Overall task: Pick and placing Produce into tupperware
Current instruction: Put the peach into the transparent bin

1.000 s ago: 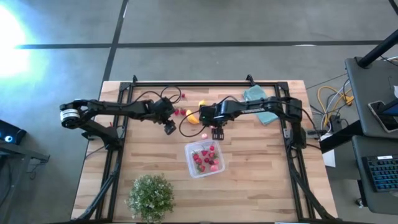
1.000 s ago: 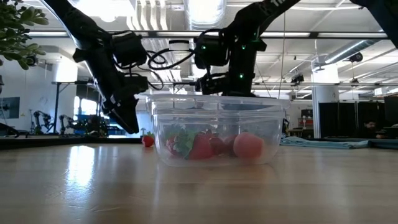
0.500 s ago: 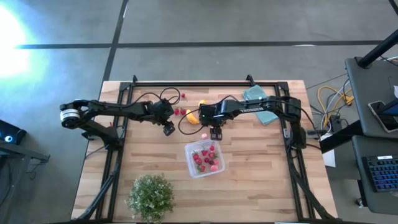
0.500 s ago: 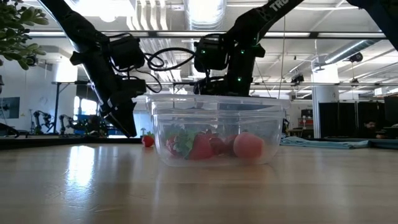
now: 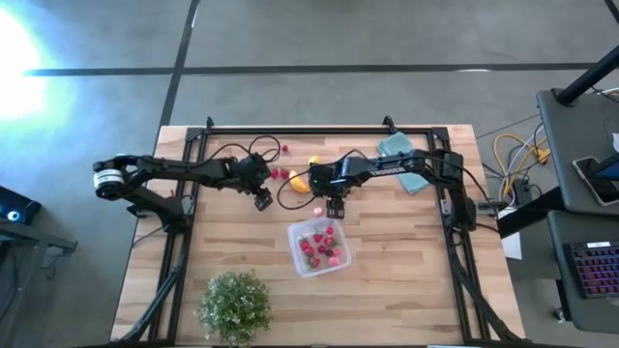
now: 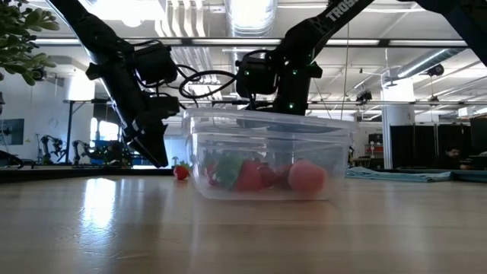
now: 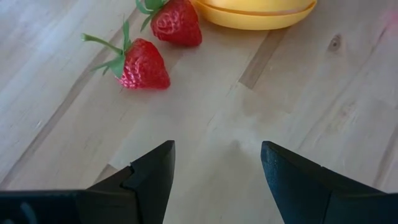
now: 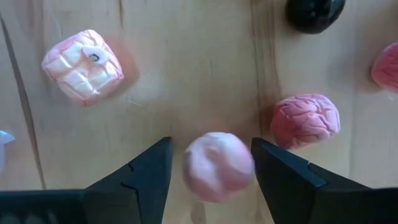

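The clear tupperware (image 5: 319,247) stands on the table near the middle, with several red and pink pieces inside; it also shows in the low view (image 6: 270,156). My right gripper (image 5: 334,207) is open just beyond the box's far rim, pointing down. Its fingers stand on either side of a round pink piece (image 8: 217,165). A pink cube-like piece (image 8: 82,65), a wrinkled pink piece (image 8: 305,121) and a dark piece (image 8: 314,12) lie on the wood around it. My left gripper (image 5: 263,200) is open and empty over bare wood (image 7: 217,152). Two strawberries (image 7: 143,65) and the banana (image 7: 255,12) lie ahead of it. My right gripper points down with one finger (image 8: 146,171) on each side of the round pink piece. I cannot tell whether either finger touches the piece.
A bushy green plant (image 5: 234,304) stands at the near left. A teal cloth (image 5: 404,160) lies at the far right. The lemon (image 5: 313,160) and a lone red berry (image 5: 284,149) lie near the far edge. Bare wood lies right of the box.
My right gripper has moved slightly down toward the table, staying beside the box's far rim. In the low view the tupperware has moved a little and its rim now looks tilted.
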`<move>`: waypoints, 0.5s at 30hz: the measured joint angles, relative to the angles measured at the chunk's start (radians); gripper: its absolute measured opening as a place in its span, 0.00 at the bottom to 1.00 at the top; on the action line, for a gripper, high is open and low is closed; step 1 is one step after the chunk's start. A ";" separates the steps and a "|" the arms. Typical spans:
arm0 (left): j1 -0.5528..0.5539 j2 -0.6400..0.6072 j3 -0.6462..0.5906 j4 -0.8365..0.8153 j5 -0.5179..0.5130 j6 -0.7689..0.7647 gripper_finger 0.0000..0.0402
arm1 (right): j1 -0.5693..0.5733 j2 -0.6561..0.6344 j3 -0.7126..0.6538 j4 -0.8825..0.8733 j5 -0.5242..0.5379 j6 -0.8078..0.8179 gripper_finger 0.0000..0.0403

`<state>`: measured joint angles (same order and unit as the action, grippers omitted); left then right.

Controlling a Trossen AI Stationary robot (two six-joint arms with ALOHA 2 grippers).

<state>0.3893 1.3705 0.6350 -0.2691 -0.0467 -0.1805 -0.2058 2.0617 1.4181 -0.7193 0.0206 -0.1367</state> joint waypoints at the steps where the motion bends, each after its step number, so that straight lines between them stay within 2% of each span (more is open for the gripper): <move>1: 0.000 0.000 0.000 0.000 0.000 0.000 0.56 | 0.000 0.000 0.000 0.000 0.000 -0.002 0.52; 15: 0.000 0.000 0.000 0.007 -0.001 0.000 0.56 | -0.011 -0.016 0.000 -0.011 0.014 -0.004 0.31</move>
<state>0.3893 1.3705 0.6353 -0.2619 -0.0476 -0.1807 -0.2169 2.0454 1.4184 -0.7298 0.0341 -0.1407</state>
